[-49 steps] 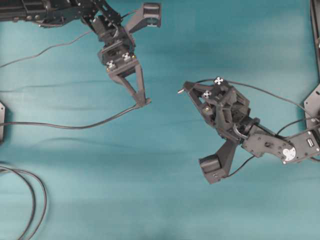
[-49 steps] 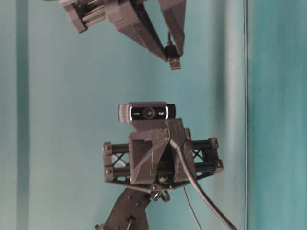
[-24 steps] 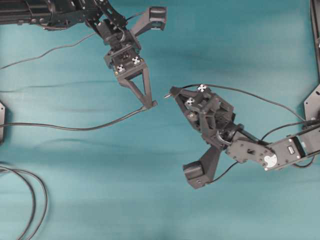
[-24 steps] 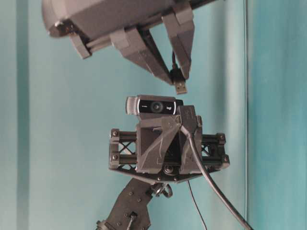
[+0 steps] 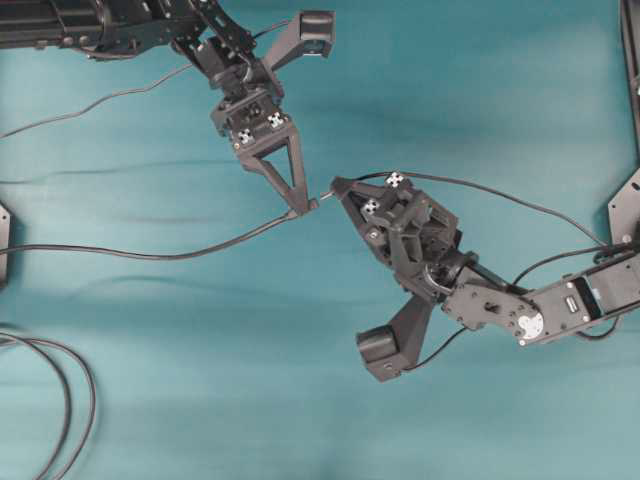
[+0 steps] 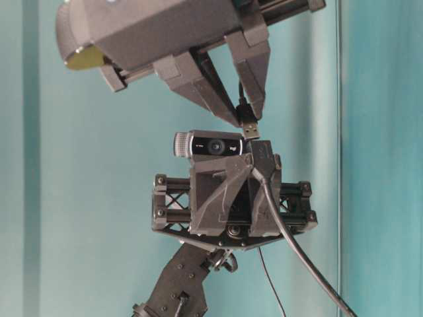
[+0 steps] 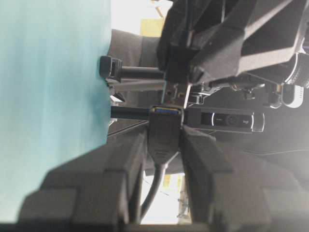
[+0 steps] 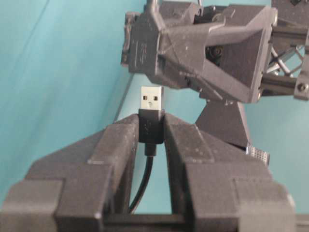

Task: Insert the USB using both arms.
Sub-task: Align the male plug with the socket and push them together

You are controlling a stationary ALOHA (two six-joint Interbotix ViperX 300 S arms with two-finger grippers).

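Observation:
The USB (image 8: 151, 100) is a black plug with a silvery tip, and my right gripper (image 8: 151, 129) is shut on its black body. In the overhead view this gripper (image 5: 335, 187) points up and left, the plug's tip (image 5: 325, 195) sticking out ahead. My left gripper (image 5: 305, 208) points down and right, shut on the dark socket (image 7: 165, 126) ending a thin cable. The left wrist view shows the plug's metal tip (image 7: 175, 94) right at the socket's blue-lined mouth. At table level the plug (image 6: 250, 128) is just short of the socket (image 6: 262, 154).
The socket's cable (image 5: 150, 253) trails left over the teal cloth. A looped double cable (image 5: 62, 400) lies at the bottom left, and another thin cable (image 5: 100, 97) runs along the upper left. The plug's cable (image 5: 520, 195) arcs over the right arm.
My right gripper has carried the USB left towards the left gripper. The left gripper shifted slightly right, and the gap between plug and socket has narrowed.

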